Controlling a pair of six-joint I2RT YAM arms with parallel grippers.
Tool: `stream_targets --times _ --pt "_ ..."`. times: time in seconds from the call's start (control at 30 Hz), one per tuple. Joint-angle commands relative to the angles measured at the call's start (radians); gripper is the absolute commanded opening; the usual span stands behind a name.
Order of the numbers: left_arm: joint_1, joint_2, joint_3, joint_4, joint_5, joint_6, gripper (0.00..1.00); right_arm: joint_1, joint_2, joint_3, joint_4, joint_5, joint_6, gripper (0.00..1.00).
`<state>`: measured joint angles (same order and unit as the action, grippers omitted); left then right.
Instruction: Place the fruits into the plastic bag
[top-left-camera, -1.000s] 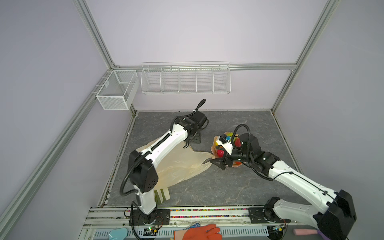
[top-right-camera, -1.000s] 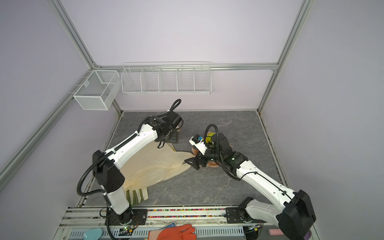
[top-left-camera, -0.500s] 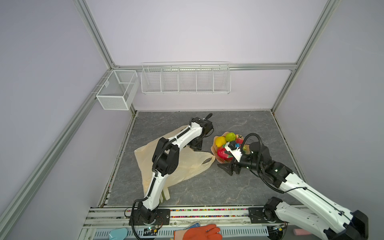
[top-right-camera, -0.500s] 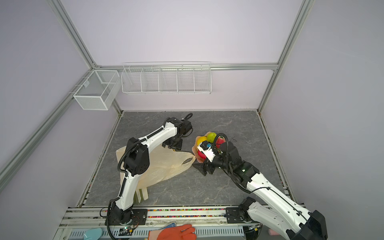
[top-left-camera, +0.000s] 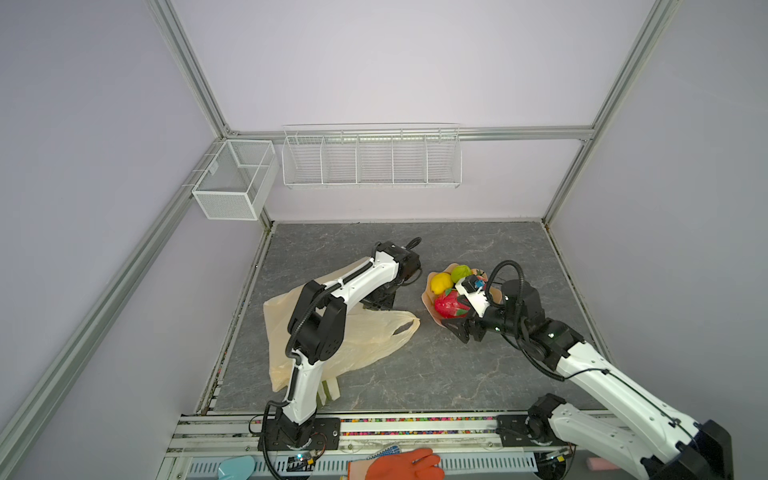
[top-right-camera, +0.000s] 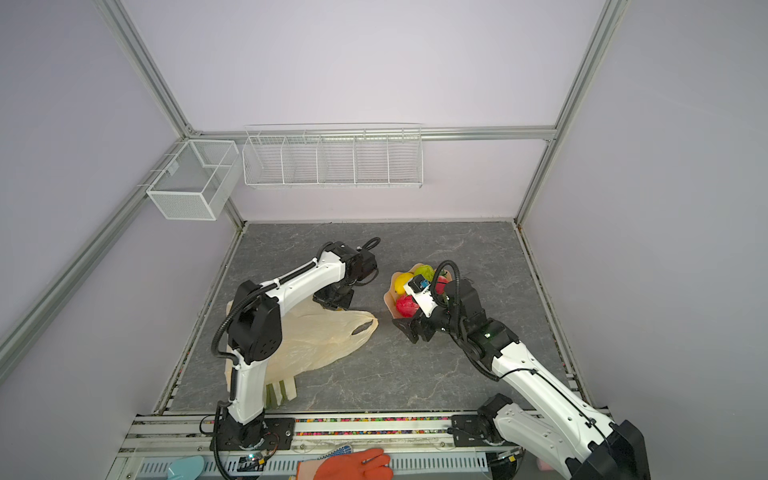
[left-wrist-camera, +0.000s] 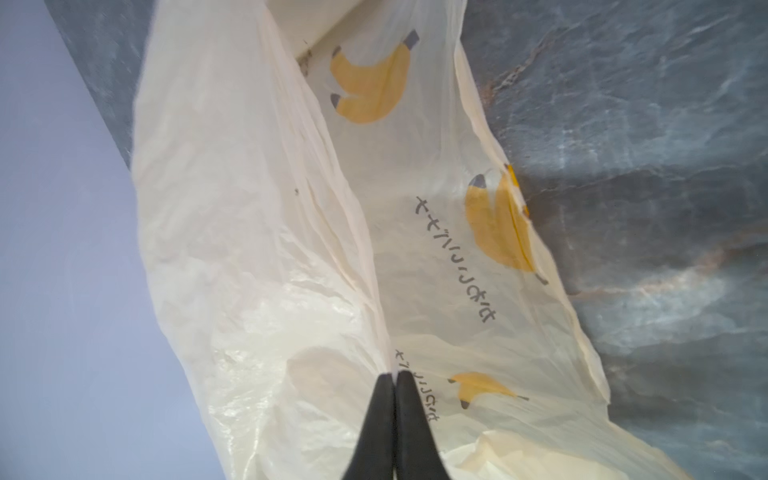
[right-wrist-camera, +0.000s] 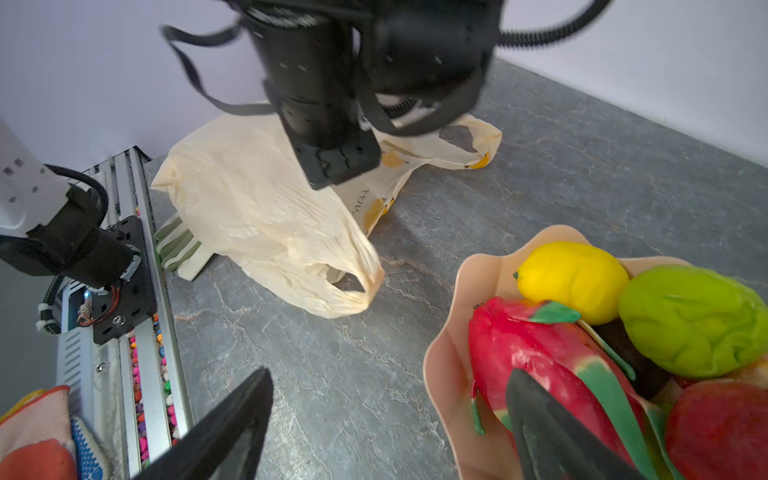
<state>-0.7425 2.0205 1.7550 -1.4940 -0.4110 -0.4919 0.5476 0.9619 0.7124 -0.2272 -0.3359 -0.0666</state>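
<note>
The cream plastic bag (top-left-camera: 361, 336) (top-right-camera: 320, 338) lies flat on the grey floor, with one loop handle (top-left-camera: 401, 330) toward the plate. My left gripper (left-wrist-camera: 394, 375) (top-left-camera: 376, 303) is shut, and a fold of the bag (left-wrist-camera: 291, 249) is pinched between its tips. On a peach plate (top-left-camera: 428, 297) (right-wrist-camera: 449, 361) sit the fruits: a red dragon fruit (top-left-camera: 451, 305) (right-wrist-camera: 532, 345), a lemon (top-left-camera: 441, 283) (right-wrist-camera: 571, 284), a lime (top-left-camera: 461, 273) (right-wrist-camera: 690, 316) and a red piece (right-wrist-camera: 723, 428). My right gripper (right-wrist-camera: 388, 374) (top-left-camera: 463, 328) stands open across the plate's near rim, one finger over the dragon fruit.
A cream glove with green fingertips (top-left-camera: 328, 390) (right-wrist-camera: 178, 249) pokes out from under the bag. An orange glove (top-left-camera: 399, 465) lies beyond the front rail (top-left-camera: 415, 428). Two white wire baskets (top-left-camera: 372, 160) (top-left-camera: 235, 178) hang on the back and left walls. Walls close in on both sides.
My left gripper's jaws have closed on the bag. The right gripper has drawn away from the bag's handle to the plate's near rim, still open.
</note>
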Motion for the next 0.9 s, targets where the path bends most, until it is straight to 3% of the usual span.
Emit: stream_targets --times 0.0,0.33,0.57,0.67,0.87 --pt "-0.013 -0.098 -0.021 -0.039 -0.034 -0.015 0.00 -0.035 0.024 0.021 0.018 0.012 0.063 0.90" --pt "-0.116 -0.281 -0.024 -0.007 -0.151 0.025 0.00 -0.074 0.117 0.256 -0.259 0.181 0.246 0.89" --pt "-0.142 -0.419 -0.135 0.111 -0.188 0.045 0.00 -0.118 0.166 0.392 -0.518 0.289 0.368 0.89" --pt "-0.149 -0.468 -0.188 0.157 -0.199 0.067 0.00 -0.150 0.166 0.386 -0.553 0.336 0.385 0.89" --pt "-0.182 -0.547 -0.280 0.256 -0.215 0.111 0.00 -0.233 0.241 0.402 -0.571 0.323 0.399 0.89"
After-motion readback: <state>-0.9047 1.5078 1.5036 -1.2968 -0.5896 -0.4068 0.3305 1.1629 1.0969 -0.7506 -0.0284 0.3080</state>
